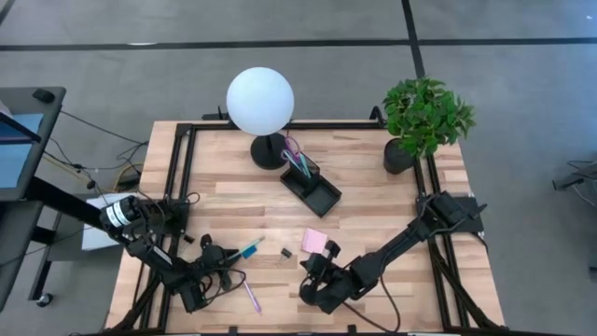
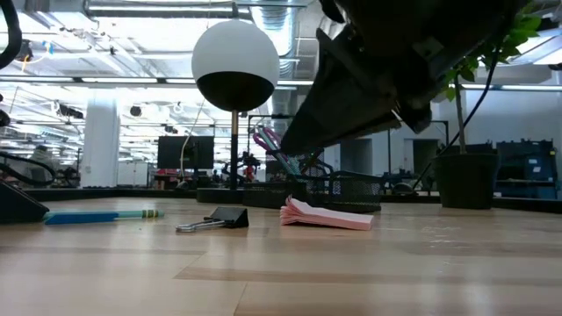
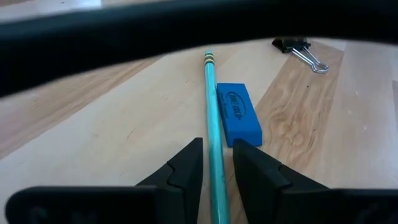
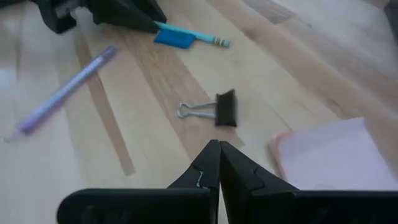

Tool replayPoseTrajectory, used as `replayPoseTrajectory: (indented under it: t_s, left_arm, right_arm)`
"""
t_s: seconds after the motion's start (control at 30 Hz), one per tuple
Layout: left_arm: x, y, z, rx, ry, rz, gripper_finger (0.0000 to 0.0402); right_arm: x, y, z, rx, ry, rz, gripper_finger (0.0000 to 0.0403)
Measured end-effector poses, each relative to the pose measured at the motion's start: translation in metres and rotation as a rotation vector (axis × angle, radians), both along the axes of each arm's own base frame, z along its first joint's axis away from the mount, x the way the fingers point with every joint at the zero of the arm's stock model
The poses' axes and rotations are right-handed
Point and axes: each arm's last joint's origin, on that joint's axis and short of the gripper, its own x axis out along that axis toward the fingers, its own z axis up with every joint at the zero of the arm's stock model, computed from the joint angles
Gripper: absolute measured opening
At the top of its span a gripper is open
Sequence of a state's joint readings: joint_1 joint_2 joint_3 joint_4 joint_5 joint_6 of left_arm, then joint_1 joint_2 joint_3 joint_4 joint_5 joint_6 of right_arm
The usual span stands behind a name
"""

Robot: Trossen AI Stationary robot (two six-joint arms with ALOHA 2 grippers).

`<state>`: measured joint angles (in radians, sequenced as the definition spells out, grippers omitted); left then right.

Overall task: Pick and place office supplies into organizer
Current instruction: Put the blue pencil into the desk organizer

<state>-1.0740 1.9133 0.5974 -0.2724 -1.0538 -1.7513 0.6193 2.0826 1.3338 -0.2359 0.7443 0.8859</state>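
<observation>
A teal pencil point(image 3: 211, 106) lies on the wooden table with a small blue block point(image 3: 238, 114) beside it. My left gripper point(image 3: 217, 152) is at the near left, partly open around the pencil's shaft. A black clip point(image 4: 217, 111) lies just ahead of my right gripper point(image 4: 219, 148), which hovers shut over the table and touches nothing. The pink sticky-note pad point(image 4: 329, 155) lies flat beside that gripper. A purple pen point(image 4: 65, 90) lies nearer the front edge. The black organizer point(image 1: 311, 182) stands mid-table with pens upright in its cup section. My left gripper straddles the teal pencil's shaft point(image 3: 214, 146) with its two fingers, toward the end away from the banded tip. The fingers come slanting down from the table's left and lie along the pencil. The banded end point(image 2: 151, 212) rests on the table.
A lamp with a white globe point(image 1: 260, 101) stands on a round black base point(image 1: 269, 149) right behind the organizer. A potted plant point(image 1: 424, 117) stands at the far right corner. Black rails point(image 1: 182, 177) run along the table's sides.
</observation>
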Motion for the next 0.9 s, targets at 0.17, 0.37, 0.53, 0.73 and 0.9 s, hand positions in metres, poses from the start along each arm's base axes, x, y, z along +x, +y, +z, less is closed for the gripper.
replayPoseTrajectory:
  t_s: [0.17, 0.37, 0.53, 0.73, 0.9]
  left_arm:
    - [0.001, -0.001, 0.0, 0.013, 0.0, -0.02, 0.0086]
    - [0.001, -0.001, 0.0, 0.02, -0.012, -0.02, 0.0086]
    - [0.001, -0.001, 0.0, 0.004, -0.009, -0.01, 0.0076]
    - [0.001, -0.001, 0.0, -0.016, -0.008, 0.002, 0.0014]
    - [0.001, -0.001, 0.0, -0.039, -0.03, 0.021, 0.001]
  right_arm:
    - [0.001, 0.004, 0.002, 0.02, -0.029, 0.007, 0.0]
    - [0.001, 0.008, 0.008, 0.03, -0.072, 0.005, 0.0]
    - [0.001, 0.008, 0.008, 0.038, -0.078, 0.007, 0.0]
    - [0.004, 0.011, 0.011, 0.04, -0.109, 0.034, 0.0]
    - [0.006, 0.012, 0.014, 0.054, -0.14, 0.041, 0.0]
